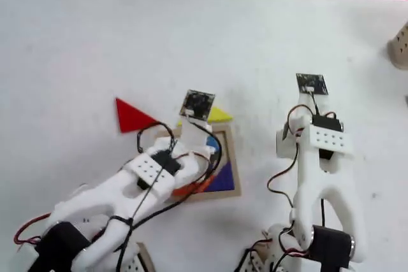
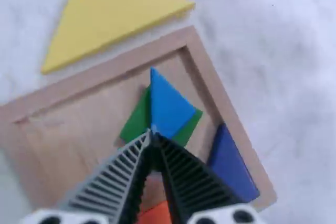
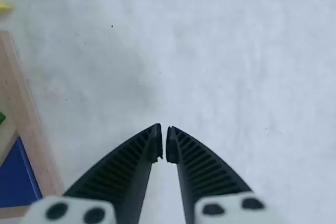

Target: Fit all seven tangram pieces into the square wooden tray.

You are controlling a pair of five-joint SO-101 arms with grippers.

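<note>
Now: left tool (image 2: 152, 137) jaws together, tips at light-blue piece (image 2: 168, 103) overlapping green piece (image 2: 135, 121) inside tray (image 2: 210, 77) (dark-blue piece (image 2: 231, 161), orange piece (image 2: 157, 214) inside too). Yellow triangle (image 2: 110, 14), red triangle (image 1: 131, 116) outside on surface (image 3: 210, 51). Right tool (image 3: 163, 142) closed, beside tray.

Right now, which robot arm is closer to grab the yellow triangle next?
Left, probably. The left gripper hangs over the tray, just beside the yellow triangle. The right gripper sits over bare table, outside the tray.
</note>
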